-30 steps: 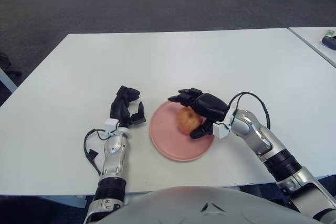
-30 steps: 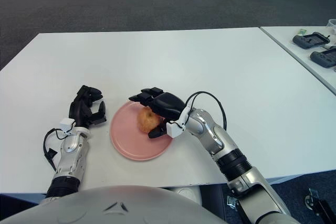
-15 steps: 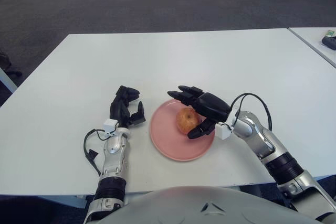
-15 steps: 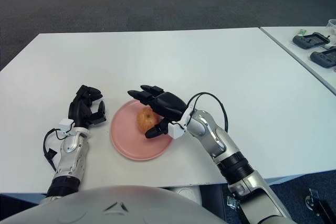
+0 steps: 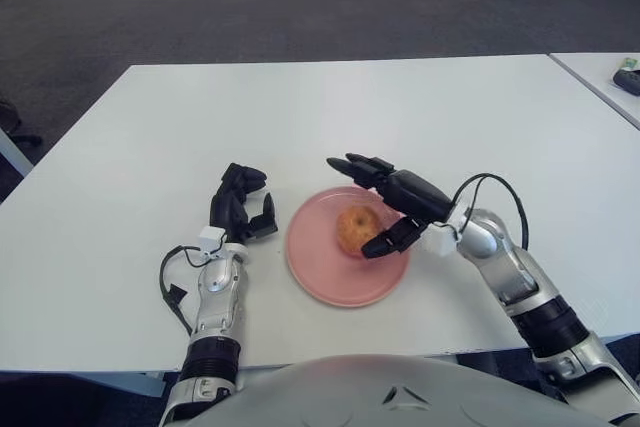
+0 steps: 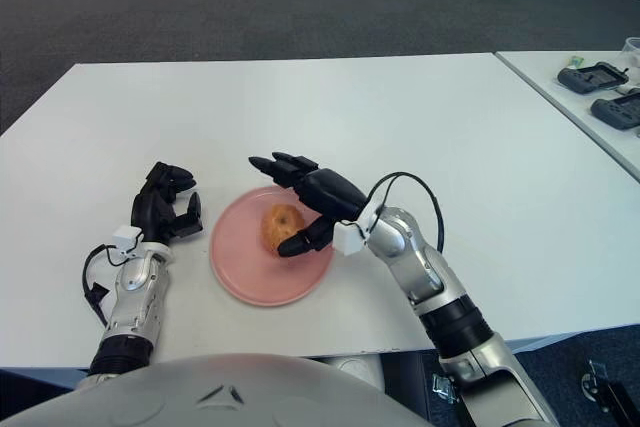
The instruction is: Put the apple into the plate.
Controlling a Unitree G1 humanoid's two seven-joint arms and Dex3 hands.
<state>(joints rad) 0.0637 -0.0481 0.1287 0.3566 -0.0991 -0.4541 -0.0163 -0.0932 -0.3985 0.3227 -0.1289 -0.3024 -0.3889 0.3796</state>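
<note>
Pink plate is lying on the white tabletop close to the near edge, and the apple is sitting inside it, a little right of the plate's middle, resting on the plate's surface. I am holding my right hand over the right side of the plate, just beside the apple on its right. My fingers are reaching out straight toward the left above the far rim of the plate, while my thumb is pointing down toward the near right side of the apple. The hand is spread and is gripping nothing; a clear gap is showing between the upper fingers and the fruit, though I cannot tell whether the thumb tip is brushing the apple's skin. My right forearm is angling back toward the near right corner of the tabletop, with a black cable looping above the wrist.

My left hand is showing just left of the plate, apart from its rim, with its dark fingers curled inward and enclosing nothing.
</note>
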